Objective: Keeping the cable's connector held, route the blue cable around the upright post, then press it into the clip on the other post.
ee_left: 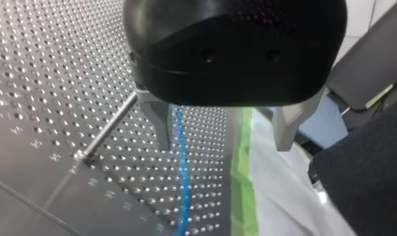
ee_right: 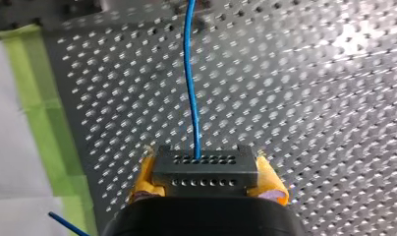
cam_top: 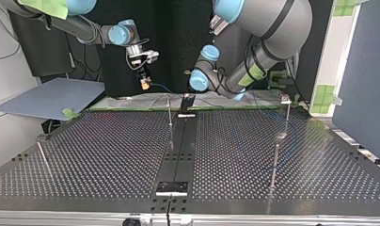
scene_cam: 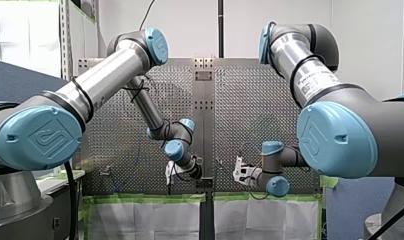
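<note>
my left jaws hang spread, the blue cable (ee_left: pixel 181 162) running between them, near the upright post (ee_left: pixel 108 129) on the tabletop (ee_left: pixel 34 59). my right jaws pinch the connector (ee_right: pixel 202 169); best to keep that grip firm and the cable taut while looping the post.

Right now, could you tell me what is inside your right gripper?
A dark connector with rows of holes, between yellow pads; the blue cable leaves one hole. My right gripper hides its rear.

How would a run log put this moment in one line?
right hand: shut on connector | left hand: open, blue cable between fingers | post: not wrapped
</note>
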Robot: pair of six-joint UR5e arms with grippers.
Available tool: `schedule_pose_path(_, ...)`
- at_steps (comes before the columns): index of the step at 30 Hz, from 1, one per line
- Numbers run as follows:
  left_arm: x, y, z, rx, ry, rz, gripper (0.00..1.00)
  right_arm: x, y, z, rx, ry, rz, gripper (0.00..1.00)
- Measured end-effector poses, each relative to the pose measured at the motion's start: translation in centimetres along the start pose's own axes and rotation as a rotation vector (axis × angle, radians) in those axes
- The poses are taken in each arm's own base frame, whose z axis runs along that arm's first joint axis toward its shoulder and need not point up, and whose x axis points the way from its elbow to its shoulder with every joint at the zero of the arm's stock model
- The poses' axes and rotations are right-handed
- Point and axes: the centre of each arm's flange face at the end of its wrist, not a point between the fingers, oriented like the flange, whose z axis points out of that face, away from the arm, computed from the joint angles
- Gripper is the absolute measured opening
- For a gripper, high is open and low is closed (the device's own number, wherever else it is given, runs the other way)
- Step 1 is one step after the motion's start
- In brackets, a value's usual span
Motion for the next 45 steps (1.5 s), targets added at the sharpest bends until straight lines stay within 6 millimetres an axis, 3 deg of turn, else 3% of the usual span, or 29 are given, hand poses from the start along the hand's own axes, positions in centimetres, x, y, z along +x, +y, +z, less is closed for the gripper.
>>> schedule_pose_path(18,-0.4,-1.2,0.7,-0.013,-0.116,0.155,1.0,-0.1,0.9,0.3,-0.002,-0.031,-0.014,0.0)
schedule_pose_path(27,2.9,-0.8,1.7,-0.004,-0.074,0.241,1.0,0.0,0.9,0.4,0.0,-0.033,-0.026,0.0)
schedule_pose_path(39,3.1,-1.3,2.8,0.037,-0.143,0.221,1.0,-0.2,0.5,0.3,0.006,-0.049,-0.047,0.0)
schedule_pose_path(45,4.8,-1.5,3.5,0.069,-0.148,0.207,1.0,-0.2,0.3,0.4,0.011,-0.048,-0.05,0.0)
